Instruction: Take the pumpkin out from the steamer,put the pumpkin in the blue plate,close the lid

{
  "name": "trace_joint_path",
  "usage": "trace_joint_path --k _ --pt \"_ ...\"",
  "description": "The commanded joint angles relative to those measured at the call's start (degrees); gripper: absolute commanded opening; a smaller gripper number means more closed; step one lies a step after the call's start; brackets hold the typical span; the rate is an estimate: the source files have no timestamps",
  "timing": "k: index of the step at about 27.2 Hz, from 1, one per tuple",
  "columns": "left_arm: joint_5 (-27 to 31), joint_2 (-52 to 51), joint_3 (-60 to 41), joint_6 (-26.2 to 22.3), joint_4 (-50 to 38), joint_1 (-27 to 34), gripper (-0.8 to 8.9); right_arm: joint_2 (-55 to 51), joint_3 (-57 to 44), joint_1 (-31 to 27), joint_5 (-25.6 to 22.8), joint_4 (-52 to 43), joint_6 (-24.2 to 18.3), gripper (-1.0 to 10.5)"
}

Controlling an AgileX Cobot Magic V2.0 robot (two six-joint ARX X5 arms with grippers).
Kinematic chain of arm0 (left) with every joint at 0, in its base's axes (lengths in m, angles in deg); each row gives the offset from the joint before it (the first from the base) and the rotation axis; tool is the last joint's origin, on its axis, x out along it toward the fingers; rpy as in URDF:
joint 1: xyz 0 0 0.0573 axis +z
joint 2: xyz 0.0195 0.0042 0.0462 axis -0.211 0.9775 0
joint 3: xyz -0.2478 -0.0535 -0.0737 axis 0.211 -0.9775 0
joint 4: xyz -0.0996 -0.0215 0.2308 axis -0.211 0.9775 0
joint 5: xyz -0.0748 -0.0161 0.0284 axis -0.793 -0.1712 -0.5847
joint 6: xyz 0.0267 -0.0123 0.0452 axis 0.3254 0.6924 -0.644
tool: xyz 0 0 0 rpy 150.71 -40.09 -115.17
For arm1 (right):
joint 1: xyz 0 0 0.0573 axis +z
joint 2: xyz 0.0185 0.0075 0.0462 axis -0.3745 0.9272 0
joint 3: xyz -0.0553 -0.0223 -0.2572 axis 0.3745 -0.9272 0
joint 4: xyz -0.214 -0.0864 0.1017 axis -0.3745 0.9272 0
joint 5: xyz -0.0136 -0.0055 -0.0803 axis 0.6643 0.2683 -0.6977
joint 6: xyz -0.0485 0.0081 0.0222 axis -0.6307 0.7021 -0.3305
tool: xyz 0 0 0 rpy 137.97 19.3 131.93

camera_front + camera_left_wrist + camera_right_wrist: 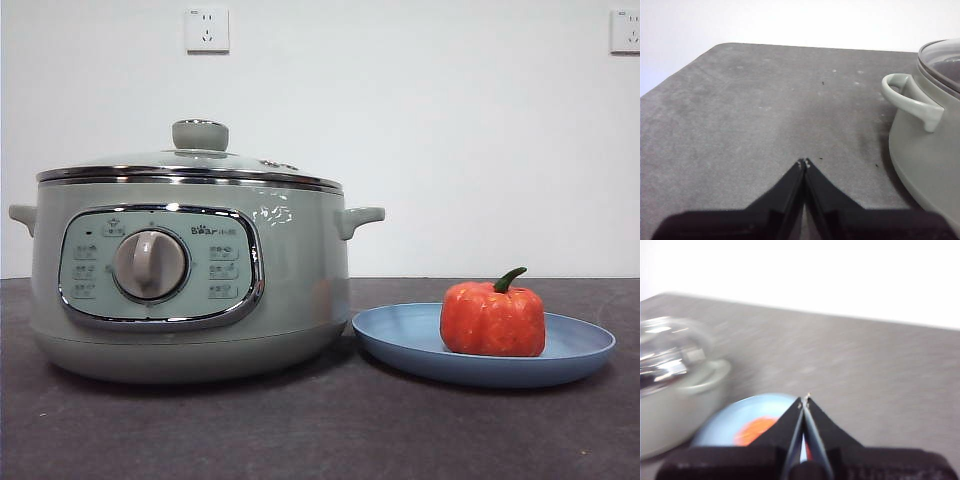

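Nearby, wall sockets (207,30) (2), pumpkin (492,318) plated

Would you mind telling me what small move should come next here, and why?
Probably none beyond bringing the right arm to rest: the pumpkin already sits in the blue plate, the lid rests on the steamer, and the left gripper and right gripper are shut, holding nothing.

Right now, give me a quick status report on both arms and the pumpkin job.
Left gripper shut, empty, beside sage-green steamer. Right gripper shut, empty, above light-blue plate. Orange ribbed pumpkin on plate. Glass lid on steamer. Nothing in the way.
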Motion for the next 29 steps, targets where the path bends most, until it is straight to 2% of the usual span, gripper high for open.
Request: trace_joint_path --k 1,4,12,22,25,29 --pt "-0.28 -0.07 -0.94 -0.07 -0.24 0.2 -0.03 -6.23 -10.16 -4.04 0.13 -6.54 -0.76 0.0" --pt "-0.28 -0.07 -0.94 -0.09 -0.24 0.2 -0.03 -10.6 -18.29 -7.54 0.07 -11.3 1.42 0.0" --pt "-0.28 -0.07 -0.94 -0.09 -0.24 0.2 -0.03 -14.12 -26.45 -10.86 0.11 -13.07 3.8 0.0" --pt "-0.28 -0.07 -0.94 -0.09 -0.24 0.2 -0.03 -16.09 -29.07 -10.93 0.11 -13.64 4.22 0.0" --pt "-0.28 -0.07 -0.94 -0.07 -0.24 0.2 -0.03 -16.02 -29.05 -10.86 0.07 -13.66 8.85 0.0" --pt "-0.31 -0.07 -0.94 -0.09 -0.24 0.2 -0.03 -15.87 -29.05 -10.86 -0.37 -13.68 9.25 0.0"
